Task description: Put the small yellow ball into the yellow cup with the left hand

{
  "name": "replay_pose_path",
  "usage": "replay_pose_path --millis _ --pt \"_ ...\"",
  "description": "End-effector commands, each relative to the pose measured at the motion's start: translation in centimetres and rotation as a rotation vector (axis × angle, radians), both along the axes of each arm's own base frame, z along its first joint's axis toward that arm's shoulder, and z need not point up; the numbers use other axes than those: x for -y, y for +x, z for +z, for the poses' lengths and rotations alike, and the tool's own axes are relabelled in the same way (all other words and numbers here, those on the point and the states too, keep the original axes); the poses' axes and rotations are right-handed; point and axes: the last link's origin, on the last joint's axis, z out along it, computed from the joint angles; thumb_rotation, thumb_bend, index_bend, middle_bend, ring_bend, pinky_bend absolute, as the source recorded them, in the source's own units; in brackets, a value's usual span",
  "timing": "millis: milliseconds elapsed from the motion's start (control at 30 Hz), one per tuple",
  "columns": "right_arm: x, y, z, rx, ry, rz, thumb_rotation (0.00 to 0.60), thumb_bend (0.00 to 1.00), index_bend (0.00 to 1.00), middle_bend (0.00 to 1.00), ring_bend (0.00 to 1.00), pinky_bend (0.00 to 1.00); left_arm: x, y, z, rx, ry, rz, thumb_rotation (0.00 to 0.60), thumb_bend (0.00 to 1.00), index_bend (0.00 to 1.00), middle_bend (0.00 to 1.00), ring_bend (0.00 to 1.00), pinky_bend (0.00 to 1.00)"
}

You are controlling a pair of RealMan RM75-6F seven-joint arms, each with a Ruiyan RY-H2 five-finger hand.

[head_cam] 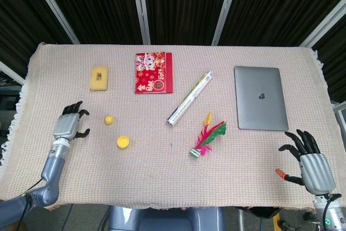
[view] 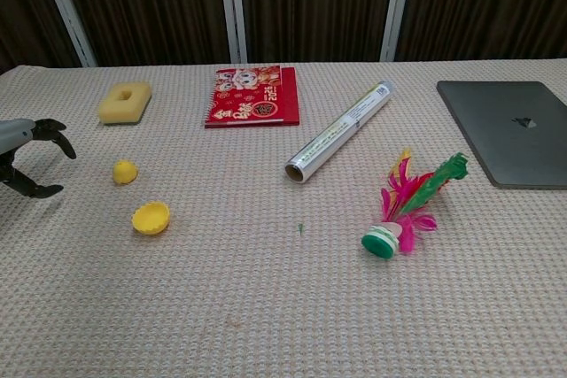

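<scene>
The left hand (head_cam: 69, 123) hovers over the bench (head_cam: 162, 182) with fingers spread, holding nothing. The small yellow ball (head_cam: 108, 119) lies near it at 3 o'clock, apart from the fingers. The yellow cup (head_cam: 123, 142) sits near the ball at 5 o'clock. The right hand (head_cam: 311, 163) hovers spread and empty at the bench's near right corner.

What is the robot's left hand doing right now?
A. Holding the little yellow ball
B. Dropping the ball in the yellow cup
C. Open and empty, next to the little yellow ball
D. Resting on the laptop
C: the left hand is open with nothing in it, beside the small yellow ball, which lies on the table apart from the yellow cup.
</scene>
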Motion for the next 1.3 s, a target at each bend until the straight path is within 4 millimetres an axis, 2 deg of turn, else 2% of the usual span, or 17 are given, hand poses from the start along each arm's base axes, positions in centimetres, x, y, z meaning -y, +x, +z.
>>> replay_pose_path --millis 33,367,533,1300 --pt "0.1 0.0 -0.1 0.003 0.007 0.000 0.600 0.00 0.40 0.14 0.02 0.00 -0.6 1.2 -0.2 0.048 0.012 -0.005 0.600 0.32 0.29 0.00 0.00 0.00" --pt "0.0 0.1 0.0 0.022 0.014 0.007 0.600 0.00 0.40 0.14 0.02 0.00 -1.1 4.5 -1.7 0.086 0.010 -0.067 0.600 0.34 0.33 0.00 0.00 0.00" --pt "0.0 -0.1 0.2 0.028 0.008 0.004 0.600 0.00 0.40 0.14 0.02 0.00 -0.8 5.3 -2.5 0.074 -0.002 -0.076 0.600 0.35 0.34 0.00 0.00 0.00" --pt "0.0 -0.2 0.2 0.060 0.013 -0.007 0.600 0.00 0.41 0.13 0.02 0.00 -1.2 4.2 -3.3 0.009 -0.002 -0.029 0.600 0.37 0.39 0.00 0.00 0.00"
